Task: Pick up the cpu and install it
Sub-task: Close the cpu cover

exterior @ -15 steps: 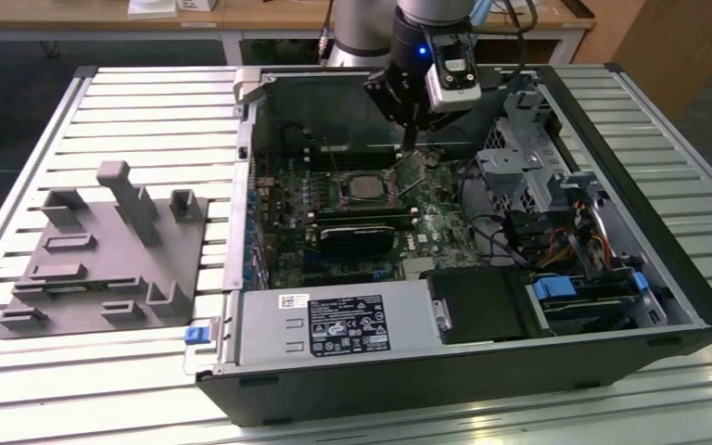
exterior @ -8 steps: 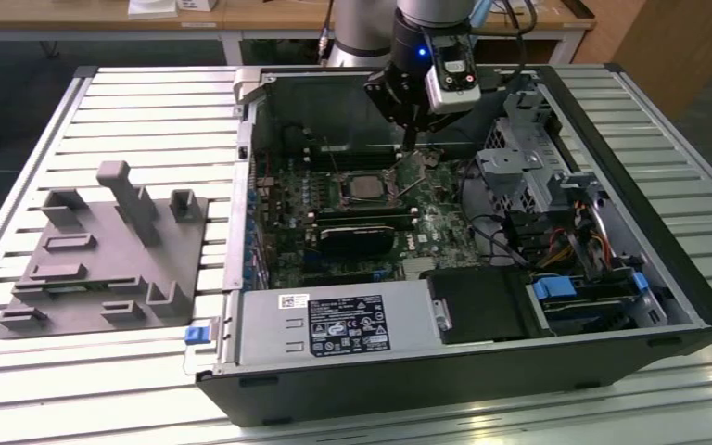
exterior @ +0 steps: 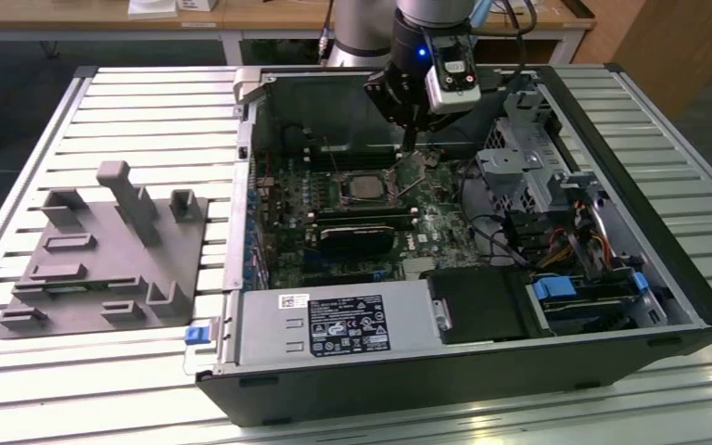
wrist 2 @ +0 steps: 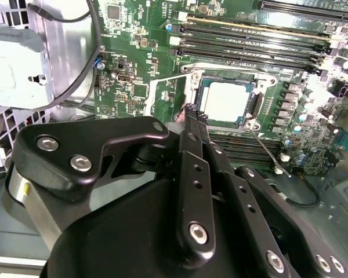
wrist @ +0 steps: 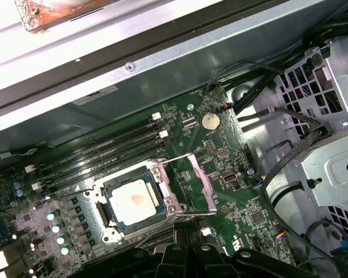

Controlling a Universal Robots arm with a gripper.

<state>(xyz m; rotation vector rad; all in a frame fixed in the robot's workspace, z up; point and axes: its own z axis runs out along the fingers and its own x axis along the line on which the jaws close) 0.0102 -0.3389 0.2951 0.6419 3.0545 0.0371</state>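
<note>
We take the socket (wrist 2: 254, 103) on the green motherboard (wrist 2: 145, 35) as our landmark. The cpu (wrist 2: 227, 101) lies flat inside that socket, its pale silver top facing up and the dark frame around all four edges; we see it there in both wrist views. The hinged metal load plate (wrist: 203, 181) is swung open and lies on the board just beside the socket, on the side where the pincer (wrist 2: 190, 113) stands. A thin wire lever (wrist 2: 268, 152) slants away from one socket corner.

The pincer is narrow: in the second wrist view its two black fingers (wrist 2: 192, 174) run together to a single tip. That tip hovers well above the board, near the open plate. It touches neither the board nor the frame.

The long memory slots (wrist 2: 255, 35) run beside the socket, on both sides of it. A round coin cell (wrist: 209, 120) sits on the board near the socket, beyond the open plate.

In the exterior view, the socket lies inside the open computer case (exterior: 455, 389), which rests on a slatted table (exterior: 146, 120). The grey fixture (exterior: 103, 250) stands on that table well apart from the socket, outside the case toward the exterior view's left.
</note>
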